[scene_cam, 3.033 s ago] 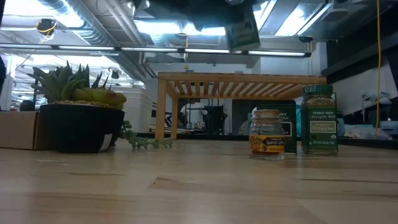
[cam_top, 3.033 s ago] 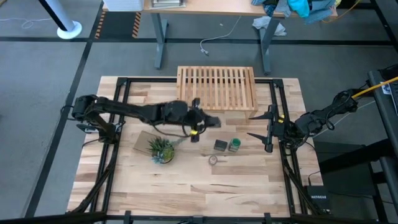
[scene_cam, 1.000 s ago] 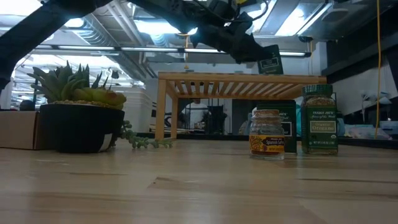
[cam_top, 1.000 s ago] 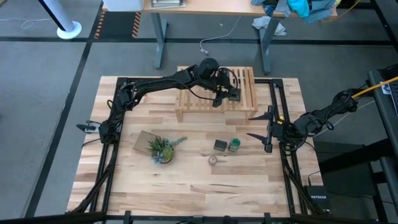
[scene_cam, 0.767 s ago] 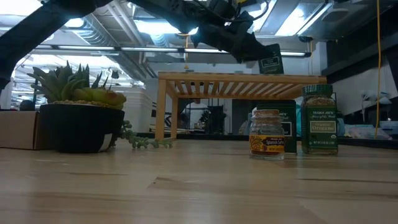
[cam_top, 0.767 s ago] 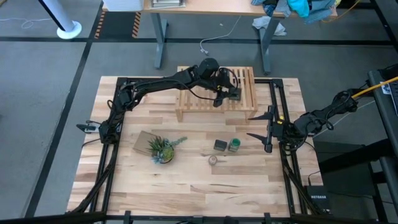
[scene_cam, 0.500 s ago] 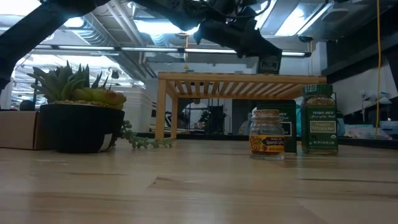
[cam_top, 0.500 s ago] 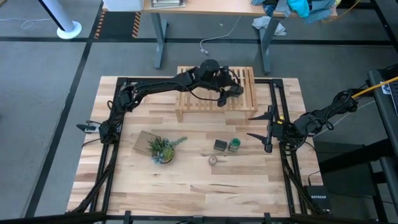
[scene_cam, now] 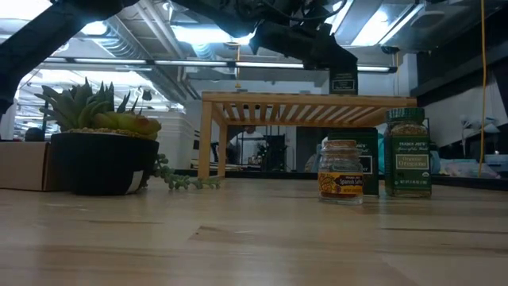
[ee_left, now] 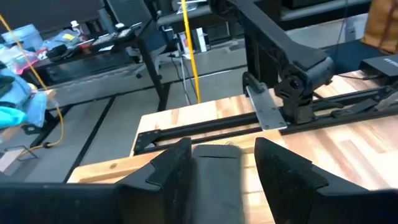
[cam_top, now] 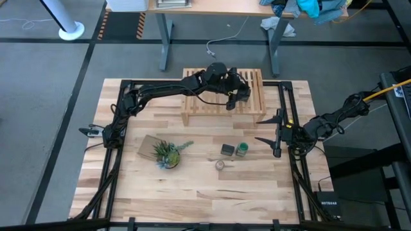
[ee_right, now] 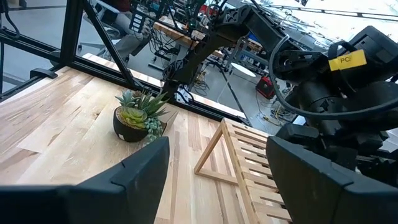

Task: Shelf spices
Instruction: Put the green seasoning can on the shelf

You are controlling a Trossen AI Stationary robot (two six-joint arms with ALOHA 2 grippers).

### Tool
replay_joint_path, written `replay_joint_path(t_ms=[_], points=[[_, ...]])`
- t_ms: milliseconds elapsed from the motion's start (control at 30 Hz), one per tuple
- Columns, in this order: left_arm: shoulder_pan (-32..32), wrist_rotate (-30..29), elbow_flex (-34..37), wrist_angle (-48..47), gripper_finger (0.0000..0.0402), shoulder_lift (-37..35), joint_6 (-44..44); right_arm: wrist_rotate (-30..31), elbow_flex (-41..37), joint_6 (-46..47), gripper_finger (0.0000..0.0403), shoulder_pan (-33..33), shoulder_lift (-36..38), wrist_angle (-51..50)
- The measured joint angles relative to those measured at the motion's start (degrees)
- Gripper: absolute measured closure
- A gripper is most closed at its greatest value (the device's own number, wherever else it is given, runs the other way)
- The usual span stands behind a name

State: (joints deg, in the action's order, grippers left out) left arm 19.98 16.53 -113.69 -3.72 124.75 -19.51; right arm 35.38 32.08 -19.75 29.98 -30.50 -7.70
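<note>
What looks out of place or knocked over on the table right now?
Nothing stands out. The tin stands upright on the shelf between the left claw fingers, and the three spices on the table stand upright.

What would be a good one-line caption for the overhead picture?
Left gripper sets a dark tin on the slatted shelf; three spices wait below.

We see the light-wood slatted shelf [cam_top: 223, 90] standing at the bench's far edge. One dark tin [scene_cam: 343, 82] stands upright on its top, pale label showing. In front of the shelf stand the second dark tin [cam_top: 227, 149], the green-capped jar [cam_top: 242, 149] just beside it, and the tiny round jar [cam_top: 219, 165] nearby.
</note>
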Motion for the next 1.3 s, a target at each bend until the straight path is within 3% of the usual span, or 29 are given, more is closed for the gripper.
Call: replay_joint_path(t_ms=[300,600,700,800,1000,1200,1300], points=[[0.84,-0.25,0.0,0.5,0.0236,0.0,0.01,-0.02,0.0,0.07,0.013,0.0,0.02,-0.41],[0.77,-0.23,0.04,9.74,0.0236,-0.59,-0.36,-0.02,0.0,0.9,0.013,0.01,0.02,-2.89],[0.81,-0.24,0.04,8.02,0.0236,-2.23,0.02,-0.02,0.0,1.67,0.013,0.0,0.02,-3.4],[0.6,-0.28,0.04,0.95,0.0236,-5.28,-0.89,-0.02,0.0,1.75,0.013,0.02,0.0,-3.47],[-1.93,-2.21,0.02,-21.72,0.0236,-12.05,-5.15,-0.02,0.0,1.79,0.013,0.02,0.02,-4.88],[-8.03,-12.38,0.02,-45.42,0.0236,-15.88,-6.45,0.07,0.03,1.49,0.013,0.02,1.6,-6.24],[-11.56,-15.79,0.02,-55.04,0.0236,-16.11,-4.69,0.0,2.47,2.62,0.013,0.07,4.85,-11.89]])
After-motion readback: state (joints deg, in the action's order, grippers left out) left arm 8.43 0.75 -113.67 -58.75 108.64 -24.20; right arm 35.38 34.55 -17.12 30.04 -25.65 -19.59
